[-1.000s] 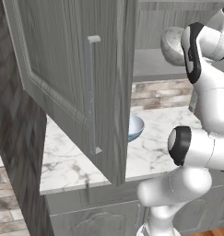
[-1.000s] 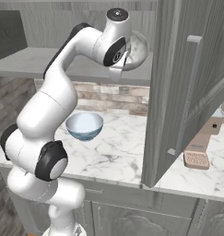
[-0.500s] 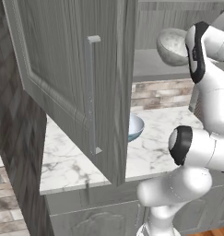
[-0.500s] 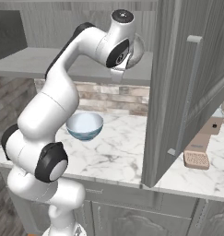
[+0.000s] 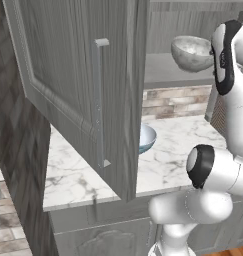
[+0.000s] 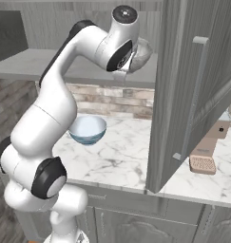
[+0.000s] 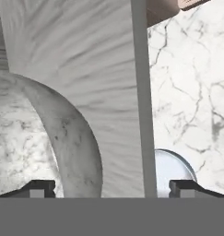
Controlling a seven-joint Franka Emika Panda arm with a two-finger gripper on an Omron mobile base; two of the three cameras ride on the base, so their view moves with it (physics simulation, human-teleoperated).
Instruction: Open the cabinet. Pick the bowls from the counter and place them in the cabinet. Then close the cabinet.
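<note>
Sitting on the cabinet [image 5: 78,90] shelf at 1 o'clock in the left base view was the stone bowl [image 5: 192,52], the blue bowl [image 5: 145,137] down on the counter [image 5: 83,175]. Right base view: stone bowl [image 6: 141,53] behind the wrist, blue bowl [image 6: 87,130] at 8 o'clock. Hand view: gripper [image 7: 111,186] jaws spread wide, released, stone bowl [image 7: 44,138] at 9 o'clock, blue bowl [image 7: 171,168] at 4.

Cabinet [image 5: 83,85] grey wood-grain, both doors swung wide open, slim vertical bar handles. Speckled grey stone bowl [image 5: 192,52] sits on the grey shelf [image 6: 50,66] inside, tilted, near the front edge. Light blue bowl [image 6: 87,129] with white inside rests upright on the white marble counter [image 6: 121,156] below, near the brick wall.
</note>
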